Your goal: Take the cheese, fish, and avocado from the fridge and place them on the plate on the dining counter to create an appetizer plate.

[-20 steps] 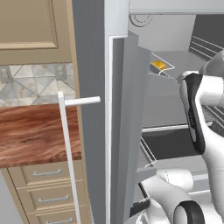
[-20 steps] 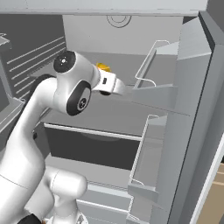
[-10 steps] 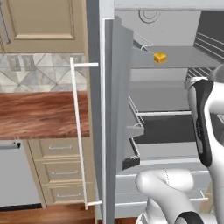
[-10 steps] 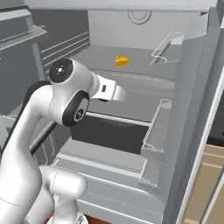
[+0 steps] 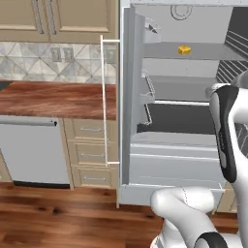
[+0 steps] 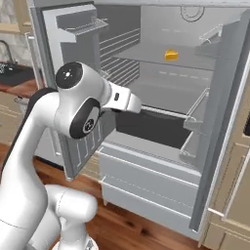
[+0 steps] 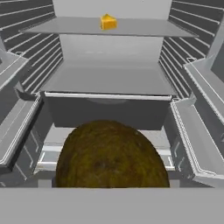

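Hand view: the avocado [image 7: 111,155] sits at 6 o'clock, very close to the lens, a dark brown-olive ball hanging in front of the open fridge [image 7: 111,78] and resting on no shelf. We read the tool as pinching the avocado, jaws set wide around it; the fruit covers the fingertips. The cheese [image 7: 108,22] stands at 12 o'clock on the upper shelf [image 7: 140,28], towards the front, well apart from the avocado. Below it we see a bare middle shelf, then a dark drawer front. Door bins [image 7: 199,148] flank the opening at 3 and 9 o'clock. Left base view: the fridge has both doors swung open, the cheese [image 5: 184,50] at about 1 o'clock on the top shelf, and the white arm [image 5: 227,135] rises at 3 o'clock. A thin white bar handle [image 5: 104,97] runs down the left door; a wood-grain tabletop [image 5: 58,99] lies at 9 o'clock. Right base view: the cheese [image 6: 171,54] at 1 o'clock, the arm's wrist pointing into the fridge.
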Available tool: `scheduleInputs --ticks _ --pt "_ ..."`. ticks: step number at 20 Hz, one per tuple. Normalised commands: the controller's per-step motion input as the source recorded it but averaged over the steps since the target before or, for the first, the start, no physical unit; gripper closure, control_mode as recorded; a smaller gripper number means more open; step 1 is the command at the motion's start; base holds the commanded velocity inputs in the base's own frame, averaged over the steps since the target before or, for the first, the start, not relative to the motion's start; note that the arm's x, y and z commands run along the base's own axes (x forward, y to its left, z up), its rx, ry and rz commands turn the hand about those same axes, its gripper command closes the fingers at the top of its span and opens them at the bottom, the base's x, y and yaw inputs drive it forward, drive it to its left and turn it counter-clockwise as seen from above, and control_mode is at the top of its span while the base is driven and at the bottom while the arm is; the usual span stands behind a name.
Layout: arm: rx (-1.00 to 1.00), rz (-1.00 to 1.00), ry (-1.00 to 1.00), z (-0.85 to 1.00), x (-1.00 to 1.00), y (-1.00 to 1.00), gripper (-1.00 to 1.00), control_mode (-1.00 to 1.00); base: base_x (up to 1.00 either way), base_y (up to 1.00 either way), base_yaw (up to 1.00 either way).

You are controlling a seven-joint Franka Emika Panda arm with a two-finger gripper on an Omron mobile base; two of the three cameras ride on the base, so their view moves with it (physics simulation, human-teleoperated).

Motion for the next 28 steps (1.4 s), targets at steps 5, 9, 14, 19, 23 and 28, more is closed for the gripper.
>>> scheduleInputs --ticks 5,9,14,19,23,28 --pt "0.0 0.0 0.0 0.0 0.0 0.0 1.0 1.0 -1.0 -0.01 0.25" --pt "0.0 0.0 0.0 0.0 0.0 0.0 1.0 1.0 -0.88 -0.23 0.29" --pt "0.0 0.0 0.0 0.0 0.0 0.0 1.0 1.0 -0.59 -0.75 0.4" --pt "0.0 0.0 0.0 0.0 0.0 0.0 1.0 1.0 -0.87 -0.85 0.27" --pt "0.0 0.0 0.0 0.0 0.0 0.0 1.0 1.0 -0.81 -0.05 0.34" --pt "0.0 0.0 0.0 0.0 0.0 0.0 1.0 1.0 -0.7 0.05 0.48"
